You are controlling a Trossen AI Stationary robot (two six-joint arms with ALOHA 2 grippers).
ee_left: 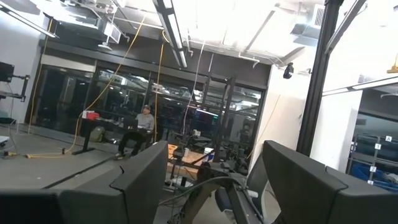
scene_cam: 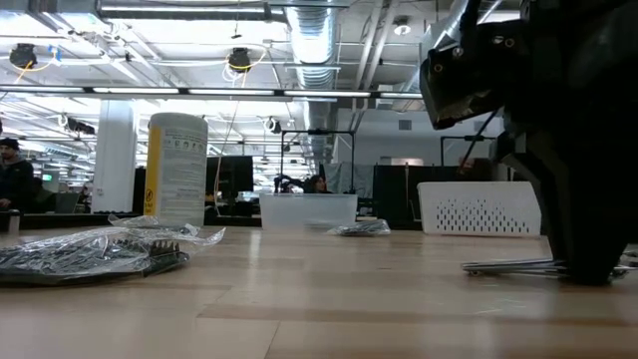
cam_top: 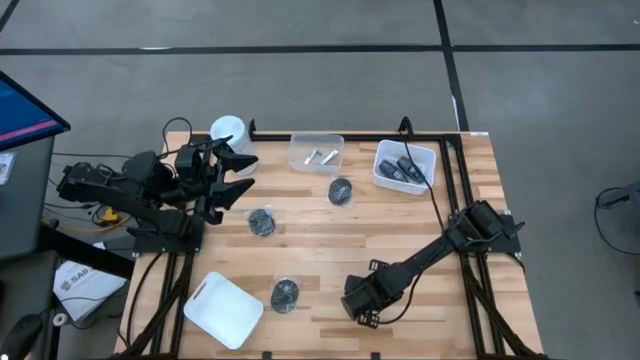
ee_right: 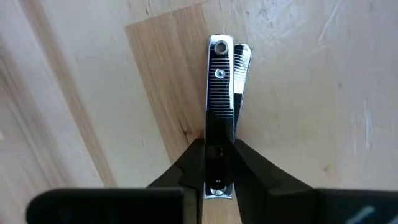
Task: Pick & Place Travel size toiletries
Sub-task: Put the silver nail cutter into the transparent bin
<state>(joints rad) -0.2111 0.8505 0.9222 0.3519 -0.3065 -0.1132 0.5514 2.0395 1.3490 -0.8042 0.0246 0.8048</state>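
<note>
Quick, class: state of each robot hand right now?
Left hand: open, empty, raised at the table's left edge.
Right hand: closed on the silvery metal nail clipper.

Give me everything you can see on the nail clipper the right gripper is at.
The nail clipper is a slim silvery metal piece with a ridged lever, a rivet and a round hole at its far end, a second blade edge showing beside it. It lies flat on the wooden table near the front edge, right of centre. The right gripper has its dark fingers closed on the clipper's near end, low against the tabletop; nothing else touches it.
</note>
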